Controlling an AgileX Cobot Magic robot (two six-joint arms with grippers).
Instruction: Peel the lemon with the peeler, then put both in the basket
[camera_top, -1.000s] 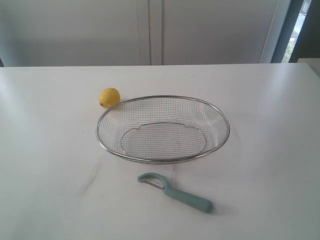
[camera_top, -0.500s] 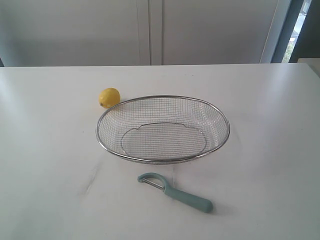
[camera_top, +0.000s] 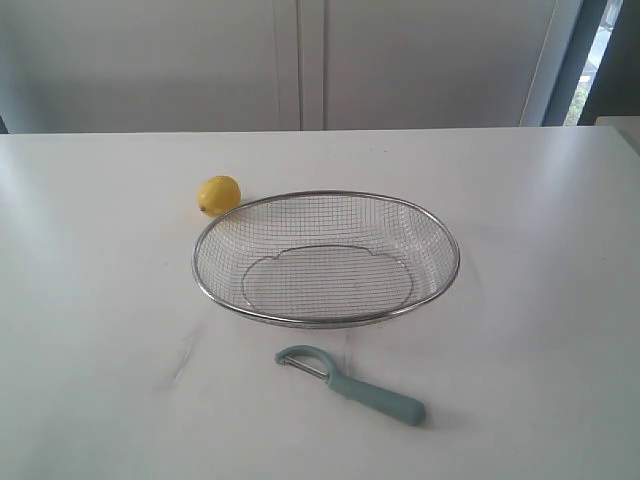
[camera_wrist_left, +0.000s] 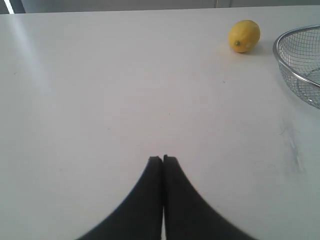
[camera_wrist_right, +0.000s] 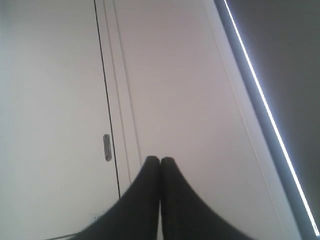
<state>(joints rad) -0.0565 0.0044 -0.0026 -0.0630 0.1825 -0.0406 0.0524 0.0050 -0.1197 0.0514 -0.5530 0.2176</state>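
Observation:
The yellow lemon (camera_top: 218, 195) rests on the white table just behind the left rim of the wire mesh basket (camera_top: 325, 320), which holds nothing. The teal peeler (camera_top: 352, 385) lies in front of the basket, hooked head to the left. Neither arm shows in the exterior view. In the left wrist view my left gripper (camera_wrist_left: 162, 159) is shut with nothing in it, well short of the lemon (camera_wrist_left: 244, 36) and the basket rim (camera_wrist_left: 292, 74). My right gripper (camera_wrist_right: 160, 160) is shut, also holding nothing, and faces a white cabinet wall.
White cabinet doors (camera_top: 300, 60) stand behind the table. A dark window frame (camera_top: 575, 60) is at the back right. The right wrist view shows a small metal door handle (camera_wrist_right: 107, 147) and a bright strip along a dark edge (camera_wrist_right: 270, 120).

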